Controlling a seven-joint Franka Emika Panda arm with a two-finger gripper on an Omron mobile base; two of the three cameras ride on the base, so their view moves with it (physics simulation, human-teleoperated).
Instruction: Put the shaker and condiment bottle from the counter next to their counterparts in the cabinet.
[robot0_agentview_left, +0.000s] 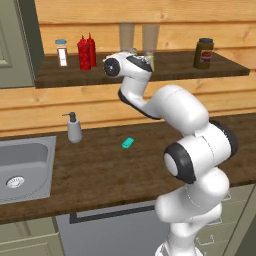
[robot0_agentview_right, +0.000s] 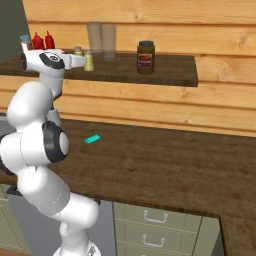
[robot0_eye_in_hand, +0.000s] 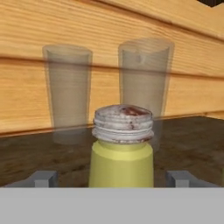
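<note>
Cabinet (robot0_eye_in_hand: 192, 131) | shaker (robot0_eye_in_hand: 121, 148) between spread gripper (robot0_eye_in_hand: 116, 178) fingers (untouched)

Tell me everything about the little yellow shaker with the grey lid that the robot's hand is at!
The small yellow cylindrical shaker has a ridged grey metal cap with reddish stains. It stands upright on the dark brown wooden shelf, in front of two clear drinking glasses. The robot's gripper is open, one grey fingertip either side, neither touching it. In the right base view it stands beside a similar second shaker.
</note>
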